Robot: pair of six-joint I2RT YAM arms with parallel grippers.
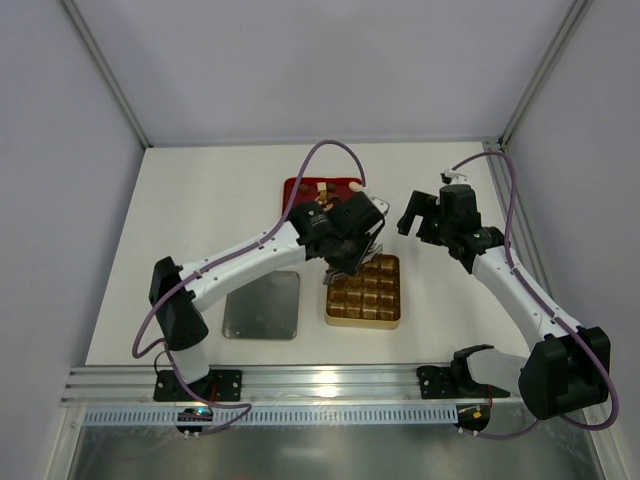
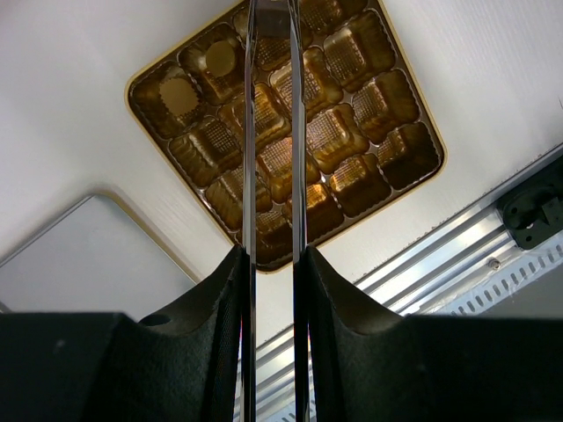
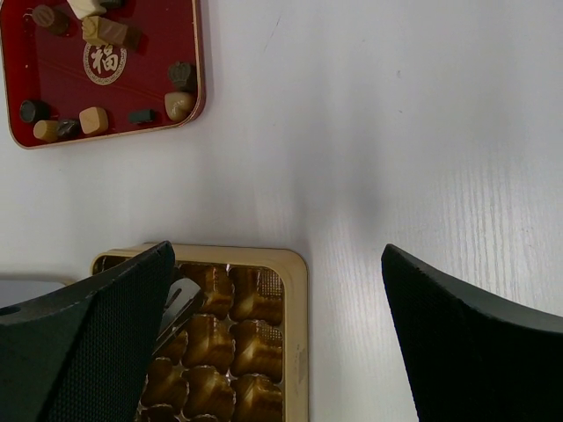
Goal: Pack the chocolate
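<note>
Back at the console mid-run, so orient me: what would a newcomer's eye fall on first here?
The shiny gold tray of moulded compartments sits mid-table, all but two of its visible cells looking empty, with the left end effector poised over its far-left corner, fingers narrowly apart. Behind it the red rectangular tray holds loose brown and cream chocolate pieces, while the right end effector hangs wide open off the gold tray's far-right corner.
</note>
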